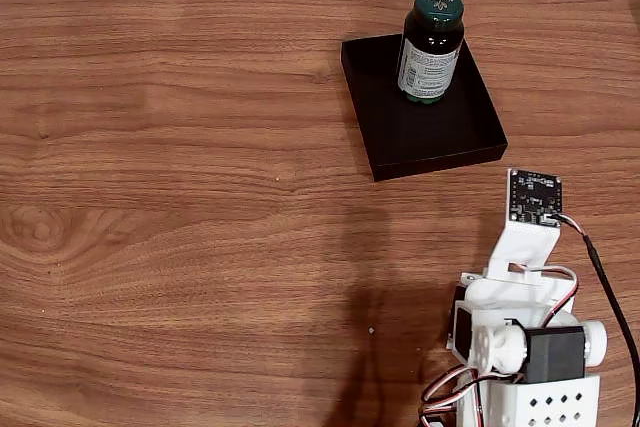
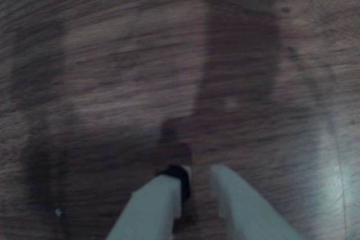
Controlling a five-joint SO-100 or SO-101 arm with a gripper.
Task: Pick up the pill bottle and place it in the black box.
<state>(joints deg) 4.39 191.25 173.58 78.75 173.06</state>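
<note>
Standing upright in the black box (image 1: 440, 137): green-capped, white-labelled pill bottle (image 1: 431, 47).

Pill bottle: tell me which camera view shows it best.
The fixed view. There the pill bottle stands upright, in full and sharp, in the far part of the black box, cap lettering and white label visible. The wrist view is blurred, looking down at bare wooden table past the gripper, with a dark corner at top left.

Dark green pill bottle (image 1: 431, 44), black box (image 1: 440, 132)
</note>
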